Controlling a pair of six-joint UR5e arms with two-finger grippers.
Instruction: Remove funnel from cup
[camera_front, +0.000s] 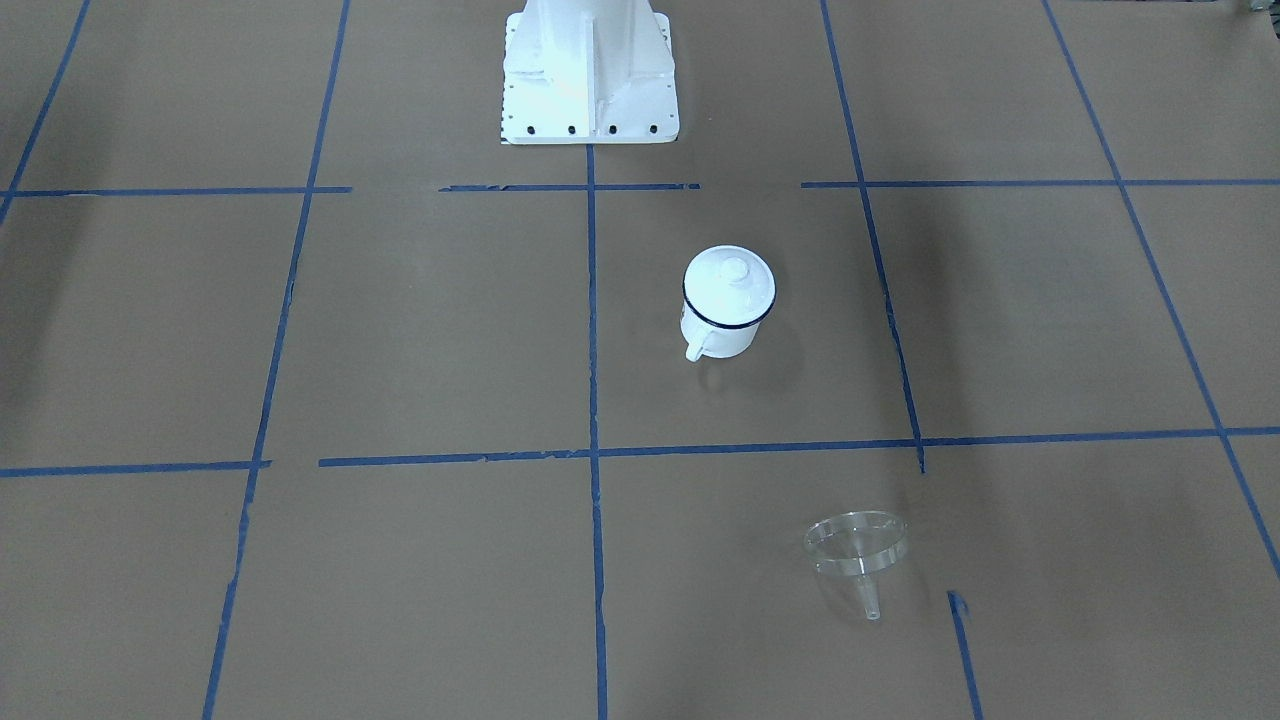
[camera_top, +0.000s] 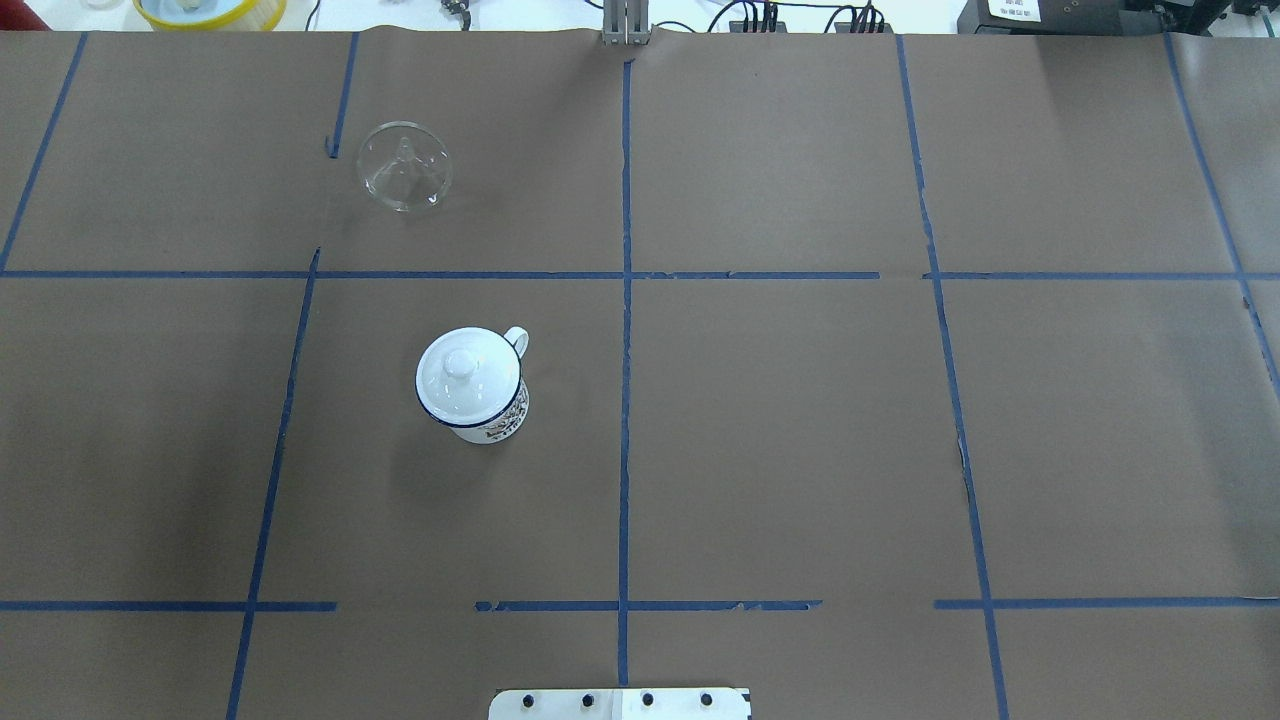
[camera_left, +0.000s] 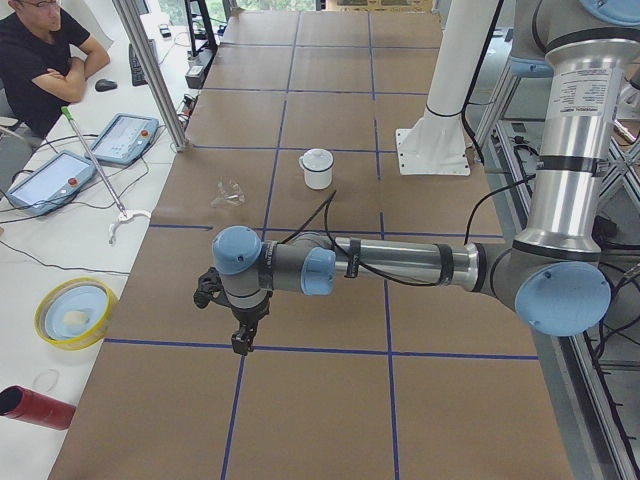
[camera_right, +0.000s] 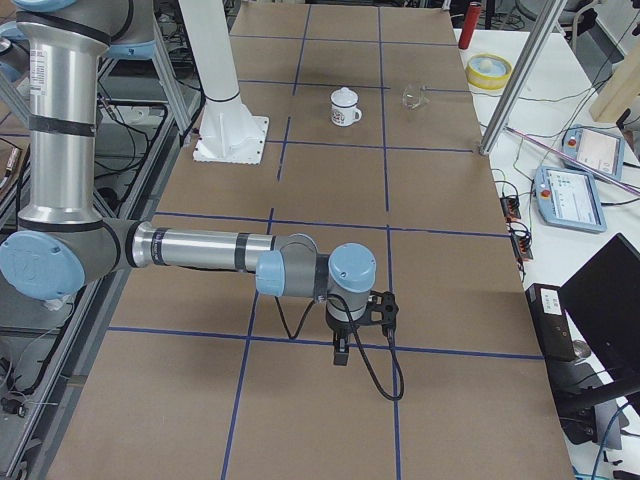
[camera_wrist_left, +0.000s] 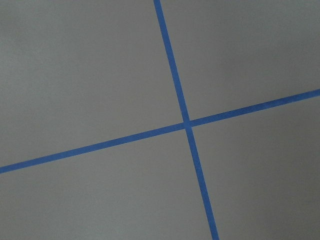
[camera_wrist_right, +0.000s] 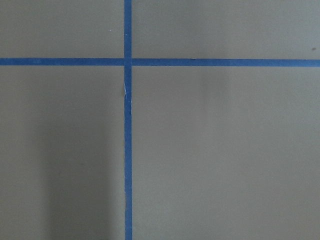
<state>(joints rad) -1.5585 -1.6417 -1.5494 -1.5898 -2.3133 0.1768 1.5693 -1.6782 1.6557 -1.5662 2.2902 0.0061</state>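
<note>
The cup (camera_front: 722, 328) is a white enamel mug with a dark blue rim; it stands upright on the brown table with a white domed lid (camera_front: 730, 283) on it. It also shows in the overhead view (camera_top: 497, 420). The clear funnel (camera_front: 857, 550) lies on the table apart from the cup, toward the operators' side, also in the overhead view (camera_top: 404, 168). My left gripper (camera_left: 242, 340) hangs over the table's left end, far from both. My right gripper (camera_right: 341, 352) hangs over the right end. Both are open. Both wrist views show only paper and blue tape.
The robot's white base (camera_front: 588, 70) stands at the table's back middle. A metal pole (camera_left: 150, 70), tablets (camera_left: 50, 180), a yellow bowl (camera_left: 72, 312) and a seated operator (camera_left: 45, 55) are on the side bench. Blue tape lines grid the table.
</note>
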